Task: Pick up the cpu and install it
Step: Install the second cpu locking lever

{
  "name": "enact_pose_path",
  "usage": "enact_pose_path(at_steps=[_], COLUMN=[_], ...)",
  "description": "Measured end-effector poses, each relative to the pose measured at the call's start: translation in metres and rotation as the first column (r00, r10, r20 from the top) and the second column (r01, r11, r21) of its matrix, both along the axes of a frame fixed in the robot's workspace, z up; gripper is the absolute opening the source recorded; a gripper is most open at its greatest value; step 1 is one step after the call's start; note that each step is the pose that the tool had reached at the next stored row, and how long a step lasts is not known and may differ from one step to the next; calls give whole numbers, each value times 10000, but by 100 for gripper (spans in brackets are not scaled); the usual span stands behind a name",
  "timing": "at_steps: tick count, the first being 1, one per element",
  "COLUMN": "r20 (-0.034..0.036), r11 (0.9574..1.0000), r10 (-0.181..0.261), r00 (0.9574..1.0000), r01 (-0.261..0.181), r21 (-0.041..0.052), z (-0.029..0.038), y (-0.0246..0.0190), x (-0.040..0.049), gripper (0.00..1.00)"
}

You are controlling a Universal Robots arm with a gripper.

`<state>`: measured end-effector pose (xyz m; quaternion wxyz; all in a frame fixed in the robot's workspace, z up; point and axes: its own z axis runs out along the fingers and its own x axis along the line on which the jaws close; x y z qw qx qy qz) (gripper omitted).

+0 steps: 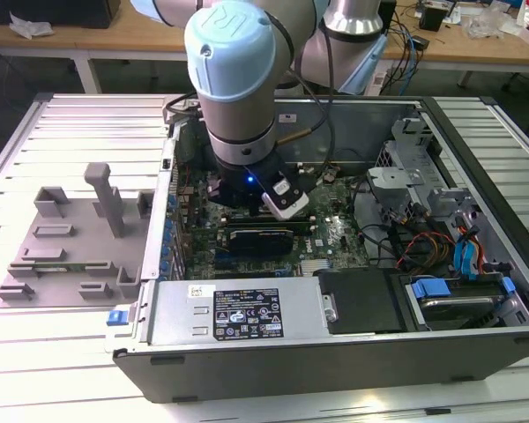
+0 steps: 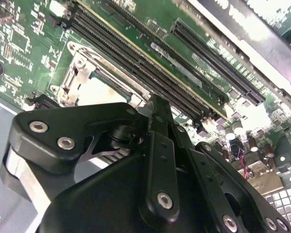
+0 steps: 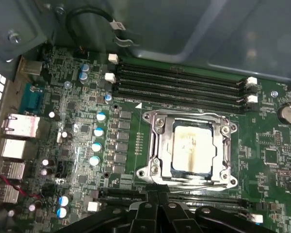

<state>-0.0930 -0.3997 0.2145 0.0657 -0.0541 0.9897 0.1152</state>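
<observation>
A: Where does the robot stand with the job?

B: The arm reaches down into the open computer case (image 1: 353, 352), and the claw (image 3: 157, 196) hangs just above the motherboard (image 3: 72, 141), right beside the socket (image 3: 155, 167). The cpu (image 3: 193, 148) already lies in that socket, its pale metal top showing inside the silvery frame.

A: So the claw has let go?

B: It carries nothing. Its fingers (image 2: 160, 145) look drawn together in both wrist views, clear of the chip.

A: Which step is that, then?

B: By the look of it, placing is done and securing is in hand. The frame appears to sit around the chip, though whether it is latched cannot be told. Any further move calls for a light, straight touch, since the memory slots (image 3: 179, 80) lie just beside.

A: And the count?

B: One cpu, one socket, one claw, two banks of memory slots, and one grey parts tray (image 1: 62, 256) on the desk (image 1: 70, 370).
</observation>
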Motion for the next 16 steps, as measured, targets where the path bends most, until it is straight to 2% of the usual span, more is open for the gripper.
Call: enact_pose_path(at_steps=[1,4,6,9,11,14,16], r20=[10,17,16,13,5,-3,-1], r11=[9999,9996,9987,9960,9940,9914,9908], r10=[0,-74,-235,-725,-923,-1124,-1171], r00=[10000,10000,9997,9974,9957,9937,9931], r01=[0,73,234,724,921,1121,1169], r21=[158,280,456,520,599,678,679], z=[-11,-65,-92,-146,-169,-186,-195], y=[0,-9,-8,-9,-8,4,27], x=[-29,-45,-45,-47,-80,-123,-133], gripper=[11,11,11,11,11,11,11])
